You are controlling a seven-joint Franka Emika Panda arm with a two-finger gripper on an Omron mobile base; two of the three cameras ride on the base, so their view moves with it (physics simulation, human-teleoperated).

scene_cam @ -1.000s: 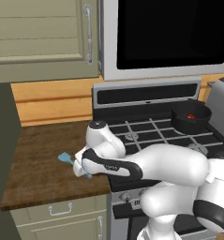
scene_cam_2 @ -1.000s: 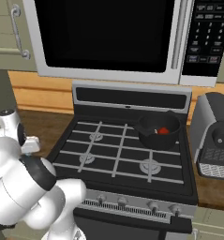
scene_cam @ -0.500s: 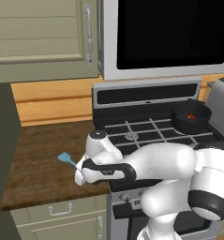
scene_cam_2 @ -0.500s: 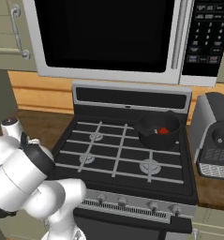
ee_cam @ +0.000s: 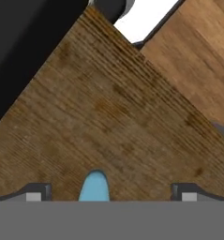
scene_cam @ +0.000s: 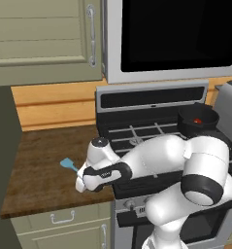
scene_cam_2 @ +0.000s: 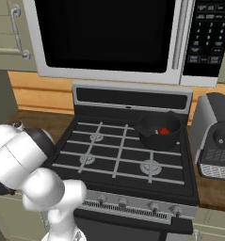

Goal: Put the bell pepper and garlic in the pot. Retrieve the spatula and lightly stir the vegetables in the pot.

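Left of the stove (scene_cam: 151, 131), the counter (scene_cam: 44, 165) carries the light-blue spatula (scene_cam: 67, 164), blade flat, thin handle running under the hand. The black pot (scene_cam_2: 159, 132) on the stove's back right burner holds the red pepper (scene_cam_2: 164, 131). The gripper (ee_cam: 106, 196) stands apart, low over the counter, handle tip between its fingertips (ee_cam: 37, 193).

free: dark wooden tabletop (scene_cam: 44, 165) bare around light-blue spatula (scene_cam: 68, 164) | obstacle: black gas stove (scene_cam: 137, 133) just right | hand (ee_cam: 108, 190) straddles handle, fingers apart
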